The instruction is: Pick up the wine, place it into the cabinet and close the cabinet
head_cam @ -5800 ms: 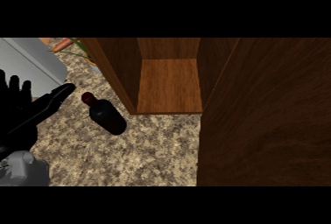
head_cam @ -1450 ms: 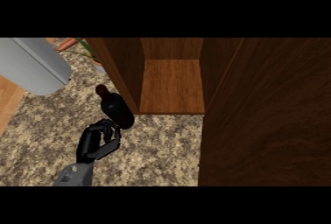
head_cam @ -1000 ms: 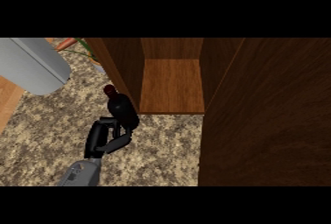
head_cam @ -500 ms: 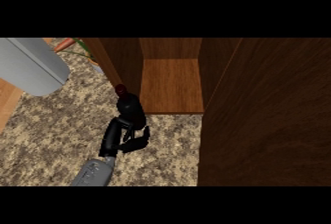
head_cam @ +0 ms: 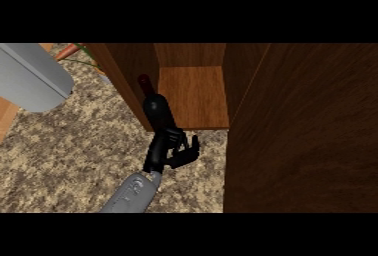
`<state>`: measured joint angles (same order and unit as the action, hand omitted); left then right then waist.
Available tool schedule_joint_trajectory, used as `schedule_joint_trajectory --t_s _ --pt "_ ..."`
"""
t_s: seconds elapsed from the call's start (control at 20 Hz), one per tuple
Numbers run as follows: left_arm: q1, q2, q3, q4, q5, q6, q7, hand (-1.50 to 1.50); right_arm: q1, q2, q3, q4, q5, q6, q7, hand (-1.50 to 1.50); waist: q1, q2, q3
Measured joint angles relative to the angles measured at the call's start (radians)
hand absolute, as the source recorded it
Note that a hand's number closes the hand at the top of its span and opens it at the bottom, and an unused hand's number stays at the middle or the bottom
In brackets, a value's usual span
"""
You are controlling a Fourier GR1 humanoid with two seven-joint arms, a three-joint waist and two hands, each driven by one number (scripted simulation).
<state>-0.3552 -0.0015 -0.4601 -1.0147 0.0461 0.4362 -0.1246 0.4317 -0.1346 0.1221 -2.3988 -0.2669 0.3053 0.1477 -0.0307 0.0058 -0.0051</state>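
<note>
The wine bottle [head_cam: 156,109] is dark with a dark red top. It stands lifted off the counter, its neck pointing away from me, in front of the cabinet's left wall. My left hand [head_cam: 168,147] is shut on the bottle's lower end, and its forearm comes in from the lower edge. The wooden cabinet [head_cam: 193,95] stands open, showing a bare shelf floor just right of the bottle. Its dark door [head_cam: 303,135] hangs open and fills the right side of the view. My right hand does not show.
A large rounded grey object [head_cam: 31,75] sits at the upper left, with a bit of plant [head_cam: 72,51] behind it. The speckled stone counter [head_cam: 66,150] ends at the left edge, where an orange strip [head_cam: 4,119] shows.
My left hand has carried the bottle up and to the right, from the counter's middle to the front of the cabinet opening. The cabinet door has not moved.
</note>
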Motion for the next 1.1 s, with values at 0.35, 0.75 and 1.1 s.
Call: schedule_joint_trajectory --t_s 0.35,0.75,1.1 --pt "-0.258 0.002 0.063 0.157 0.031 0.113 0.019 1.5 0.007 -0.012 -0.017 -0.004 -0.01 0.013 0.006 -1.5 -0.01 0.0 0.003" --pt "-0.425 0.002 0.059 0.413 0.068 0.173 -0.011 1.5 -0.007 -0.022 -0.052 0.001 -0.028 0.036 0.003 -1.5 -0.024 0.005 0.004" --pt "-0.506 0.002 0.077 0.585 0.124 0.199 -0.043 1.5 0.014 -0.013 -0.031 0.005 -0.041 0.06 -0.016 -1.5 -0.041 0.009 0.004"
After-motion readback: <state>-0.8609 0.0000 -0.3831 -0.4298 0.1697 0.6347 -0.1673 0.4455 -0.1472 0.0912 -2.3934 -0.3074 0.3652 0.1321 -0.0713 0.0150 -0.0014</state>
